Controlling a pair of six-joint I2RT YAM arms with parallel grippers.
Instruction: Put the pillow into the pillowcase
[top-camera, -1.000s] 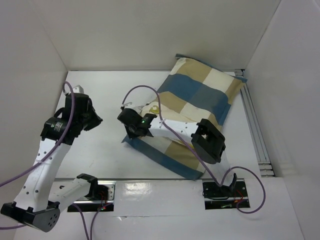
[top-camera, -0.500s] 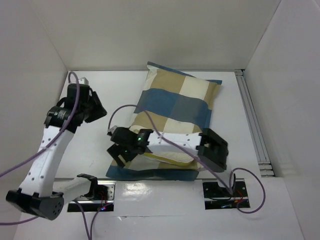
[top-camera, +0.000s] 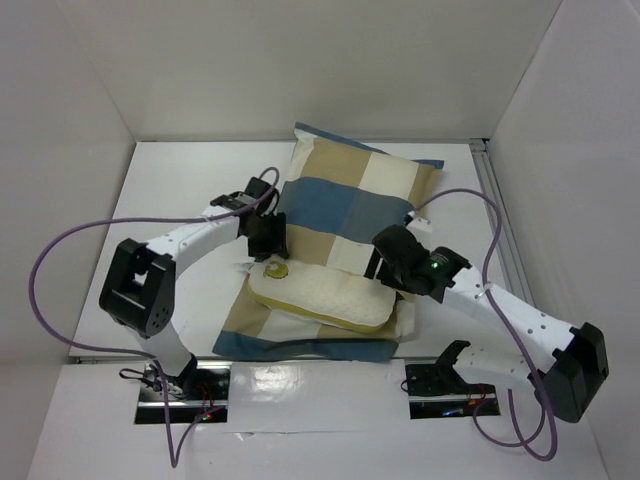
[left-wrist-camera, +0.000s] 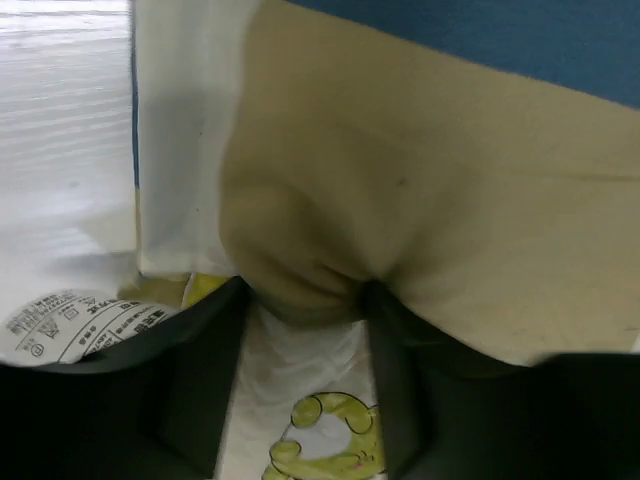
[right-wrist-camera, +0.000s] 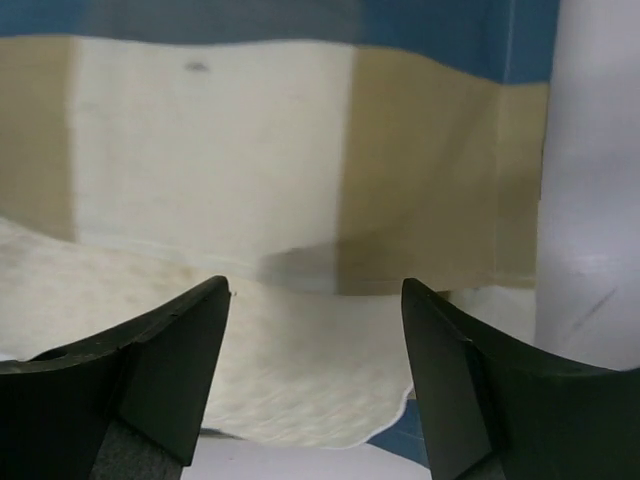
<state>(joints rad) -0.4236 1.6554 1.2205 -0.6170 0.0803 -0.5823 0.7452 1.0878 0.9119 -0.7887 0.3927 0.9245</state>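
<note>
The blue, tan and cream checked pillowcase (top-camera: 350, 200) lies flat, its mouth toward the arms. The cream pillow (top-camera: 320, 298) sticks out of that mouth, its yellow emblem (top-camera: 275, 270) at the left corner. My left gripper (top-camera: 268, 238) stands at that corner with its jaws apart. In the left wrist view a tan bulge of pillowcase (left-wrist-camera: 450, 200) sits between the tips of the left gripper (left-wrist-camera: 305, 290), above the emblem (left-wrist-camera: 325, 445) and beside the white tag (left-wrist-camera: 70, 325). My right gripper (top-camera: 385, 258) is open at the pillow's right end. In the right wrist view the right gripper (right-wrist-camera: 315, 285) holds nothing, over the pillow (right-wrist-camera: 250, 370) and pillowcase (right-wrist-camera: 210, 150).
White walls close in the table on the left, back and right. A metal rail (top-camera: 505, 240) runs along the right edge. Purple cables loop off both arms, the left one (top-camera: 60, 250) out over the bare table (top-camera: 190, 190).
The pillowcase slid left, then stayed put. My left arm swung in to the pillow's left corner and the right gripper crossed to its right end. Both grippers opened, and more pillow shows.
</note>
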